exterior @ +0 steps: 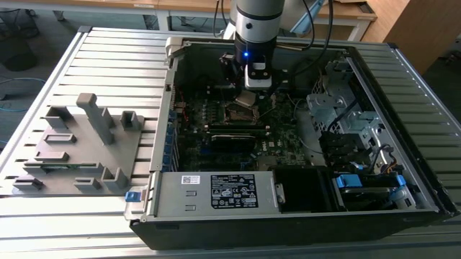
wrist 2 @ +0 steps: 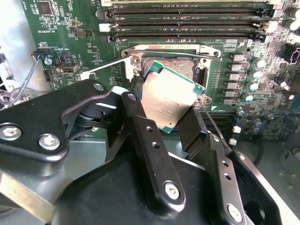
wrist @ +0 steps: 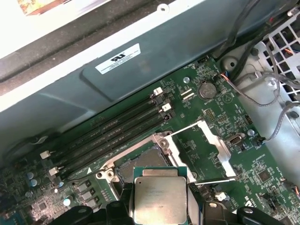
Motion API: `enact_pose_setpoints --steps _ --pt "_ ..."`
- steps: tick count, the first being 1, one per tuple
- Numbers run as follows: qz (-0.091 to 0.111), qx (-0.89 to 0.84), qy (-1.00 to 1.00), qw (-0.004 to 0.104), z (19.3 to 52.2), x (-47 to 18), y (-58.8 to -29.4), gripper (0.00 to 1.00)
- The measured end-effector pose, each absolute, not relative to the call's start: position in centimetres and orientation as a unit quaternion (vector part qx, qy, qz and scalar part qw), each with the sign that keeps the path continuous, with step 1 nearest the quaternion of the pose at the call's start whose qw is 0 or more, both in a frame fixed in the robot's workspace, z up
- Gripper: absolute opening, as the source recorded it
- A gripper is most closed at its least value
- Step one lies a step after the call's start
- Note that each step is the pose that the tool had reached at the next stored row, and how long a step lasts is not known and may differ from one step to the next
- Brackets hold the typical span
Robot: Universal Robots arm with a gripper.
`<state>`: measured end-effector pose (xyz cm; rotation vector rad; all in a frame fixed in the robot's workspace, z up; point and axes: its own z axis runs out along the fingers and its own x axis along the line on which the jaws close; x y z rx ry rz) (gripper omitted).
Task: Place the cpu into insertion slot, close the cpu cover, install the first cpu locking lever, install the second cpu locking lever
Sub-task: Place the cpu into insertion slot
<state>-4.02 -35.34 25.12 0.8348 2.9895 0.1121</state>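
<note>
The gripper [wrist 2: 164,110] is clamped on the cpu [wrist 2: 171,98], one finger on each of two opposite edges; gripping by the edges probably leaves the underside free to seat. The chip hangs about level but turned relative to the slot, right above the insertion slot [wrist 2: 183,65] and not yet in it; I judge it still has to be turned to line up before it can drop in flat. In the first wrist view the cpu cover [wrist: 215,142] lies swung back off the slot's edge, with a thin locking lever [wrist: 213,180] loose beside it; both are clear of the opening, presumably so the chip can enter. Past the slot run the long memory slots [wrist: 112,131], toward the motherboard's [exterior: 288,145] edge; beyond them rises the computer case [exterior: 170,108] wall.
</note>
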Motion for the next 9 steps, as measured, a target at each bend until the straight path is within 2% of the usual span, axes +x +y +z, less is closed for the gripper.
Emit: enact_pose_setpoints --steps 9 --pt "0.036 0.275 0.961 0.018 25.11 -4.02 -35.35 0.54"
